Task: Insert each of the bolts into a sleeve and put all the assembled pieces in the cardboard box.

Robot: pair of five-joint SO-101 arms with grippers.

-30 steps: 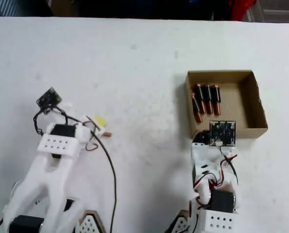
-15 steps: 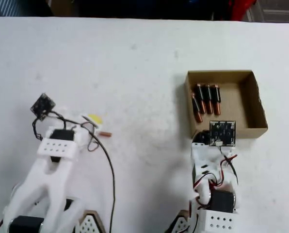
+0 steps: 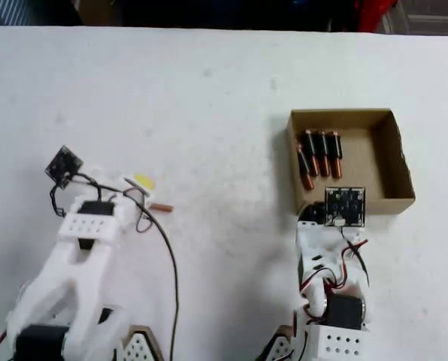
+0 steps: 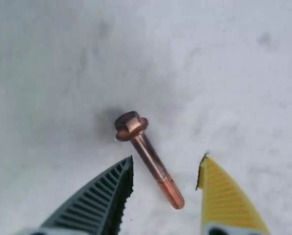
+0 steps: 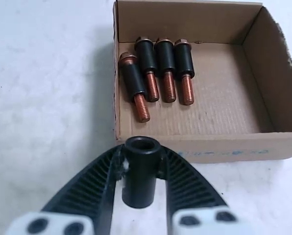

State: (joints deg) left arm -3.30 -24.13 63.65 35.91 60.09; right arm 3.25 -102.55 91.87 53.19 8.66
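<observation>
A copper bolt (image 4: 147, 156) lies flat on the white table, its threaded end between the open fingers of my left gripper (image 4: 165, 176). From above, that bolt (image 3: 161, 207) sits just right of the left gripper (image 3: 143, 192). My right gripper (image 5: 140, 176) is shut on a black sleeve (image 5: 141, 169), held upright just outside the near wall of the cardboard box (image 5: 205, 147). Inside the box lie several assembled bolts in sleeves (image 5: 158, 73), side by side along one wall. From above, the box (image 3: 401, 162) stands right of centre, with the right arm's wrist (image 3: 344, 207) at its near edge.
A black cable (image 3: 168, 263) trails from the left arm across the table. The white table (image 3: 209, 98) stretches open between the two arms and behind the box. The table's far edge runs along the top of the high view.
The left arm's wrist has shifted slightly left and away from the bolt, which lies more exposed on the table. The right arm has stayed still with the sleeve.
</observation>
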